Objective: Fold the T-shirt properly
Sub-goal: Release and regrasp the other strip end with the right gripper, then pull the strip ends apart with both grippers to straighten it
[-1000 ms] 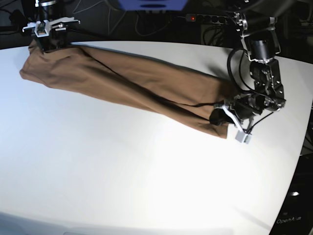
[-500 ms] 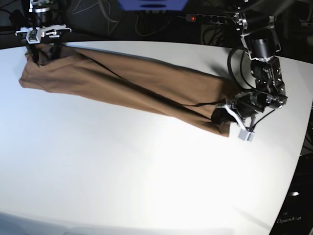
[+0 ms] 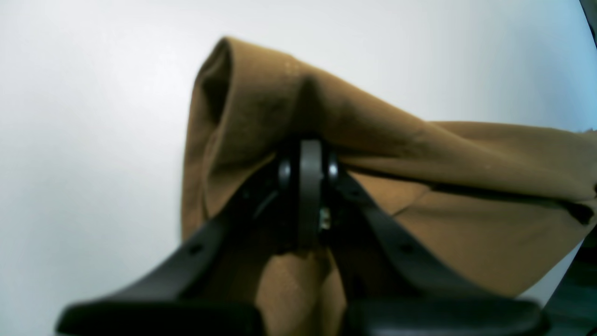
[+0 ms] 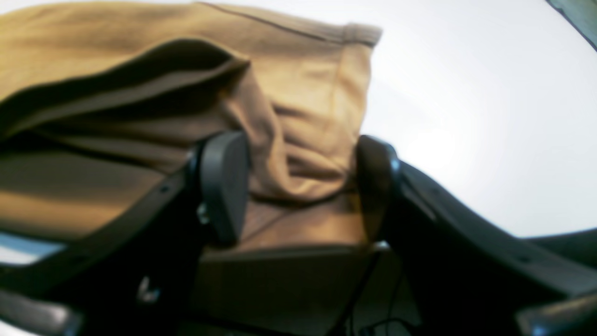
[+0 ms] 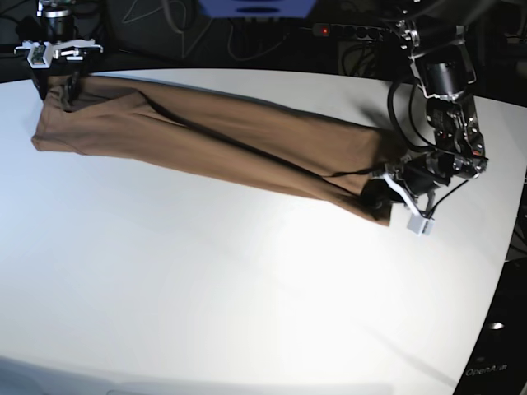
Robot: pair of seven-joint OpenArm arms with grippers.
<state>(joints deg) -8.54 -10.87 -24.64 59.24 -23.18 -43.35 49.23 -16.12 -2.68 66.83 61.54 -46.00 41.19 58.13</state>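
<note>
At the table's (image 5: 247,288) far side, our shirt (image 5: 239,148) stretched left to right, our left gripper (image 5: 385,183) pinched shut on its right end, our right gripper (image 4: 298,186) spread wide around its left end, bare tabletop near us.

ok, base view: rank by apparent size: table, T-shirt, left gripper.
1. Table
2. T-shirt
3. Left gripper, smallest, counting only the jaws at the cloth, not the arm behind
</note>
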